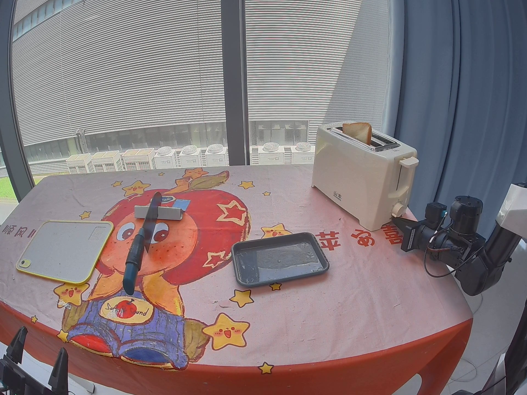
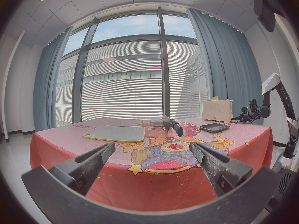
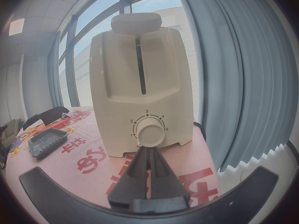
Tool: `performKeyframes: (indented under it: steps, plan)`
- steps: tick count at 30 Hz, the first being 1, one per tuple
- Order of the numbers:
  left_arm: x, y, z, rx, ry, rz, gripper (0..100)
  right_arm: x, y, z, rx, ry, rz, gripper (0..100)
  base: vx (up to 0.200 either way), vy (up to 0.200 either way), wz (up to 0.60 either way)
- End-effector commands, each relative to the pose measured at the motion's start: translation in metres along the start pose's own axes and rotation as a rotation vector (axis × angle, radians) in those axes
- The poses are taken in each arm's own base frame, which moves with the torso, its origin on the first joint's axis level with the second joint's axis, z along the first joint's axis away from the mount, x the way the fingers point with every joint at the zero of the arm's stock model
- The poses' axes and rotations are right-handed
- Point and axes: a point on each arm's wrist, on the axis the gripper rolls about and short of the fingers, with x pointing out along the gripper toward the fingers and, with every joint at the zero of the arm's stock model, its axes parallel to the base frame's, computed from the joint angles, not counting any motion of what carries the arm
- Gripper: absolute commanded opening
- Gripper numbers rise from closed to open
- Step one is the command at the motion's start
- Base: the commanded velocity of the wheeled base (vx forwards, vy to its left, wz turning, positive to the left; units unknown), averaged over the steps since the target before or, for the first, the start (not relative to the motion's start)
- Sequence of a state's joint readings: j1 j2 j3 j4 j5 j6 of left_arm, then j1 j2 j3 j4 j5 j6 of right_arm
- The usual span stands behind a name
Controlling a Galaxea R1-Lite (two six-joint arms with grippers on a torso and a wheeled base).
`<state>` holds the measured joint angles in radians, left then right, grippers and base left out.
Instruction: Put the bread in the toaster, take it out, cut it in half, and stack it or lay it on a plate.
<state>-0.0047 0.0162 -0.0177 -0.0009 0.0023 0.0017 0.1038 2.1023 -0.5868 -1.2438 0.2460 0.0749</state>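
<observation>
Right gripper [image 3: 149, 151] was noted closed, holding nothing, by the dial [image 3: 151, 136]. The toaster [image 1: 359, 182] lever [image 3: 136, 23] should be pressed squarely from above.

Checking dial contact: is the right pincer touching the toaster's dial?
Cannot tell: right wrist view shows the right pincer tip at the dial, depth unclear.

Red cartoon-print cloth [image 1: 357, 303] covers the surface. Behind the surface: window [image 1: 126, 67] with dark mullion [image 1: 233, 67]; blue curtain [image 1: 455, 83] beyond its right end.
</observation>
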Motion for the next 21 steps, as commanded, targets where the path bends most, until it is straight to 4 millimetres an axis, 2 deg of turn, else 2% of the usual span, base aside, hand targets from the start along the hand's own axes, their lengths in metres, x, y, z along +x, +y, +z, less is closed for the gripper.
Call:
performKeyframes:
  steps: [1,21]
  plan:
    - [0.0012,0.0000,-0.0046,0.000,0.018,0.001,100,-0.0012,0.0013,0.0032,-0.003,-0.010,0.004,0,0.000,0.000,0.00]
    - [0.0012,0.0000,-0.0044,0.000,0.016,0.001,100,-0.0022,0.0043,0.0045,-0.006,-0.014,0.011,0,0.000,0.000,0.00]
